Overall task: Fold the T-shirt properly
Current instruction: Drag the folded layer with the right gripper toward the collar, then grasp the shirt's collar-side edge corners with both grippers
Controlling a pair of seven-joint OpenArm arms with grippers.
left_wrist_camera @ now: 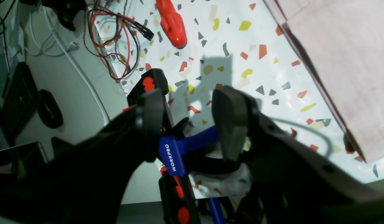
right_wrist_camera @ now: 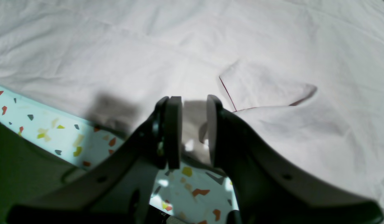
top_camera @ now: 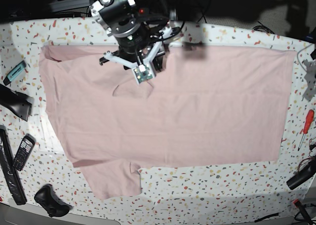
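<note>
The pale pink T-shirt lies spread flat over the speckled table, plain side up, with one sleeve sticking out at the near left. My right arm hangs well above the shirt's far edge. In the right wrist view my right gripper is open by a narrow gap above the shirt's edge. A small raised flap of cloth lies just beyond its fingers. My left gripper stands open and empty over the table's corner, off to the side of the shirt's edge.
A blue and black WORKPRO clamp sits right under my left gripper. A red screwdriver and a tangle of wires lie nearby. A phone, a black holder and a black lump line the left edge.
</note>
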